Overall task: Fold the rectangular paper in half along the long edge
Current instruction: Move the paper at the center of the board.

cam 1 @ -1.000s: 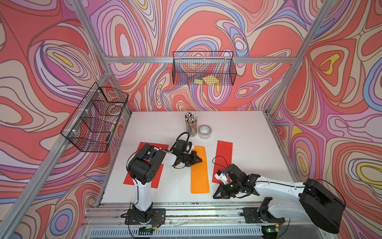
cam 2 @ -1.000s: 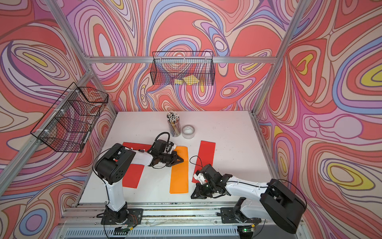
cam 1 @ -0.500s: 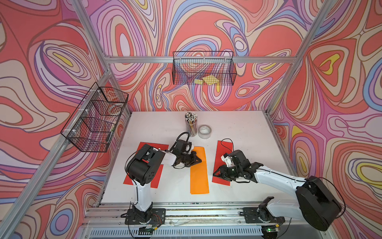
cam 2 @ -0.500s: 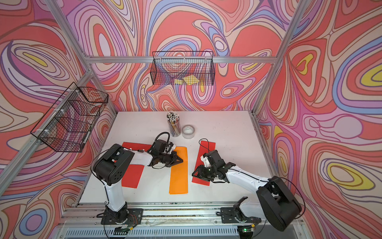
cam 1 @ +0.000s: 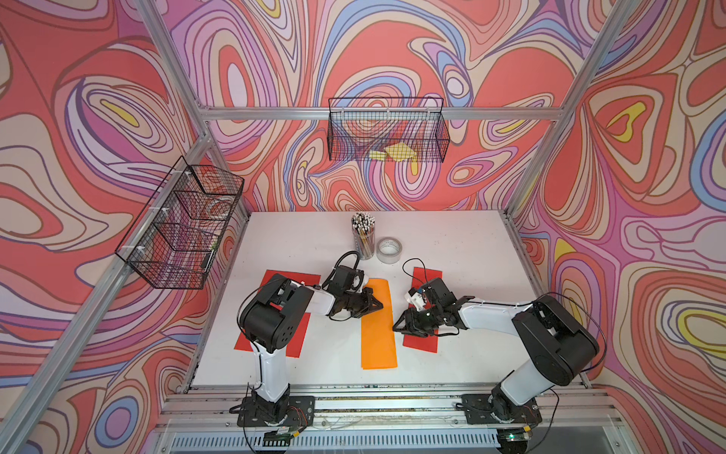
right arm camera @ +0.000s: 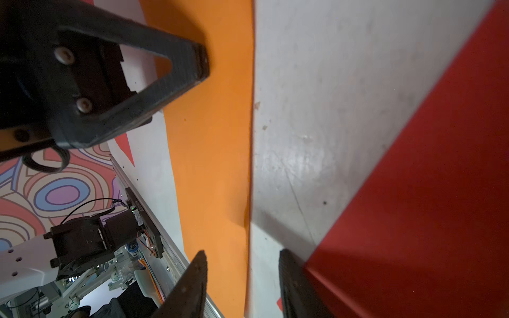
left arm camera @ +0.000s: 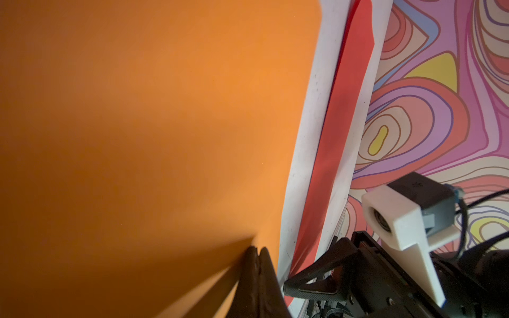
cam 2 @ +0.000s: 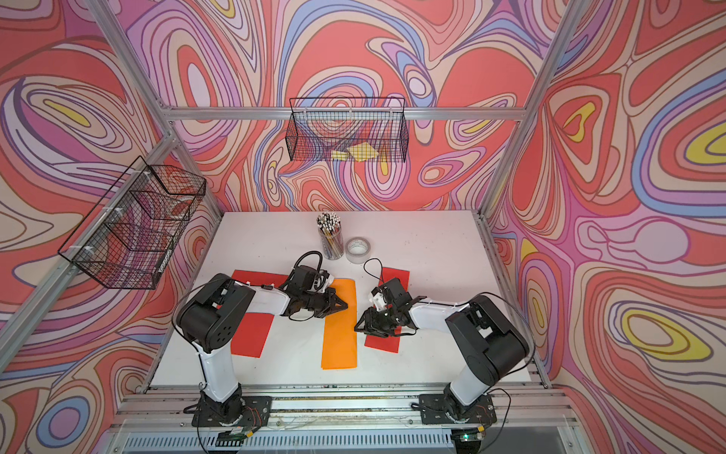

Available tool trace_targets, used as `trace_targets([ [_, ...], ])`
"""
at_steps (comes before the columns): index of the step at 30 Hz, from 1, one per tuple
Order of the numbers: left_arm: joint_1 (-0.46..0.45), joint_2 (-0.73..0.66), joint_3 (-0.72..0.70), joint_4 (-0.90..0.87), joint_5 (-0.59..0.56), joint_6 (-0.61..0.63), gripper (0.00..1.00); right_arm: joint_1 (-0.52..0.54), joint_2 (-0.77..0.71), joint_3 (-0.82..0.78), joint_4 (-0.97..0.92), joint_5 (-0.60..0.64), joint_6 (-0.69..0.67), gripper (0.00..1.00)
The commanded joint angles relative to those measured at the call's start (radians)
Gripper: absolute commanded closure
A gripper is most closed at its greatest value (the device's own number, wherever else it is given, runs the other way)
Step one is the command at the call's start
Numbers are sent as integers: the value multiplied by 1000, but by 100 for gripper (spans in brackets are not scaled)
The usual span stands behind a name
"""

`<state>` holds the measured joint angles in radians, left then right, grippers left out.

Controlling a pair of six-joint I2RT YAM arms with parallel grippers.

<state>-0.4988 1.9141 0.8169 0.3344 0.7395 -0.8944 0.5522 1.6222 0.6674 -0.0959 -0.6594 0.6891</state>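
Orange paper [cam 1: 379, 338] lies between two red sheets [cam 1: 422, 344].

The white table [cam 1: 455, 243] carries an orange paper [cam 1: 378, 338], left red sheet [cam 2: 251, 338], right red sheet [cam 1: 422, 342], pencil cup [cam 1: 364, 239] and tape roll [cam 1: 389, 250].

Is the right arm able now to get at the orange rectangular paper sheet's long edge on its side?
Probably yes: the open right gripper straddles that edge of the orange rectangular paper sheet, and the shut left gripper rests farther along.
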Motion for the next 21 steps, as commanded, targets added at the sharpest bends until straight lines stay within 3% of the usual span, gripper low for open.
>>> trace_targets([
  [1, -7, 6, -32, -82, -43, 2, 100, 15, 35, -4, 39, -21, 2, 55],
  [10, -6, 4, -35, -86, -43, 3, 100, 121, 145, 58, 105, -24, 42, 58],
  [21, -7, 18, 1, -101, -36, 2, 100, 120, 52, 58, 34, 57, 28, 68],
])
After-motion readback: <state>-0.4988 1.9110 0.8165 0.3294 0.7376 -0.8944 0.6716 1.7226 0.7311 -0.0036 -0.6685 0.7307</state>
